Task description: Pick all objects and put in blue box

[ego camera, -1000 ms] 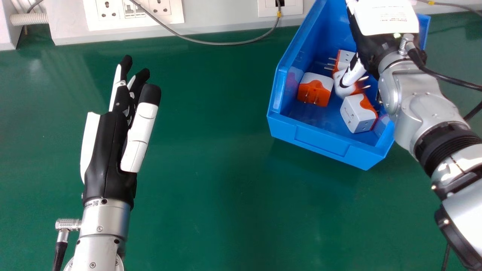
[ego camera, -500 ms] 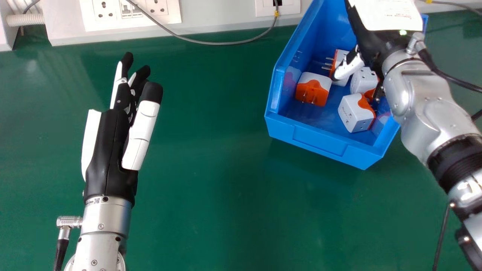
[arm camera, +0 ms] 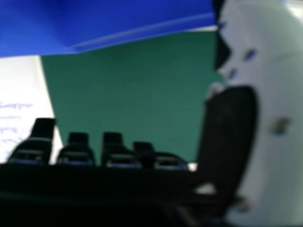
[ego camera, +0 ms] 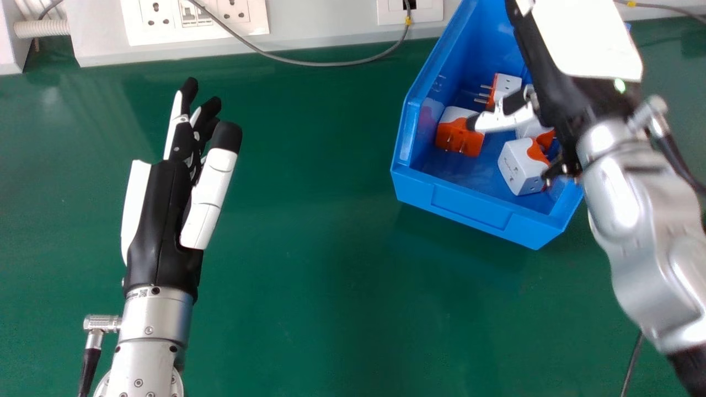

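Four plug adapters (ego camera: pixel 517 165) sit in the blue box (ego camera: pixel 469 207), right hand (ego camera: pixel 560 96) kinda spread over it, left hand (ego camera: pixel 160 220) pretty much straight-fingered.

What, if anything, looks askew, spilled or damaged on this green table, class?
The blue box sits askew to the white trunking beyond it, and the plug adapters inside lie at mixed angles, which looks untidy. Nothing looks spilled or damaged.
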{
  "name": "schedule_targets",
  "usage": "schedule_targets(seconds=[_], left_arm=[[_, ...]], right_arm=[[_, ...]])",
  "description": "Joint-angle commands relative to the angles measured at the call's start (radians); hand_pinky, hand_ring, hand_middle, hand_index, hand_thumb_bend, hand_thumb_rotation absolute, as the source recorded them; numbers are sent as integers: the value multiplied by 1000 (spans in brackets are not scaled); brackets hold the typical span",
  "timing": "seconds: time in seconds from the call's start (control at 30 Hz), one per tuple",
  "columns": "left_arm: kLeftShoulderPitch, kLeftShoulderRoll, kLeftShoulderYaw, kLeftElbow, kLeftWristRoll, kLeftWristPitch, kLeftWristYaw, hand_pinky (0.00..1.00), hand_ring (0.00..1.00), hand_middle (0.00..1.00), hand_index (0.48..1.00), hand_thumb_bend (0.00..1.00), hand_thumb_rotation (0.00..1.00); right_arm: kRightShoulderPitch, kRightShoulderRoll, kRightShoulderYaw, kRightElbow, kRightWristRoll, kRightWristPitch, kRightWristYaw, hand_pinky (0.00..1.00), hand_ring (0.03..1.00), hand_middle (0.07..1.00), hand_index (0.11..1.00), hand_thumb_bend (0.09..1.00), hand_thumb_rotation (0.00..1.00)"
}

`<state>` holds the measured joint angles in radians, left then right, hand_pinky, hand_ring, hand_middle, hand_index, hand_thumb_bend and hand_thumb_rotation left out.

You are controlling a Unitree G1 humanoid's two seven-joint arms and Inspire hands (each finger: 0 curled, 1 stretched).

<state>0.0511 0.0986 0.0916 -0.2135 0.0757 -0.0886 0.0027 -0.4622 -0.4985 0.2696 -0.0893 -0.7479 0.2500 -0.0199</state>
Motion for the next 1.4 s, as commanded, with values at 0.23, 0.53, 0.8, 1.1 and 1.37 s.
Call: schedule_targets(seconds=[0.23,0.53,0.8,1.1,1.37], left_arm=[[-7,19,14,-1,-15,-28,-14,850,942,948,986,827,956],[-11,27,26,17,-20,-42,-22,854,945,951,992,819,959],[-7,43,36,26,-30,-49,-31,855,945,951,993,820,960],[9,56,61,45,-55,-71,-51,858,946,952,994,849,958],[43,58,81,89,-71,-144,-68,854,942,949,990,836,958]], right_arm=[[352,51,-66,-399,-22,-5,24,912,1000,1000,1000,649,160],[600,208,-34,-534,72,-109,-31,903,1000,1000,1000,582,241],[773,257,45,-426,64,-376,-197,892,1000,1000,1000,546,287],[893,285,119,-343,27,-474,-235,833,987,1000,995,461,505],[930,346,186,-270,233,-500,-151,831,989,1000,992,401,717]])
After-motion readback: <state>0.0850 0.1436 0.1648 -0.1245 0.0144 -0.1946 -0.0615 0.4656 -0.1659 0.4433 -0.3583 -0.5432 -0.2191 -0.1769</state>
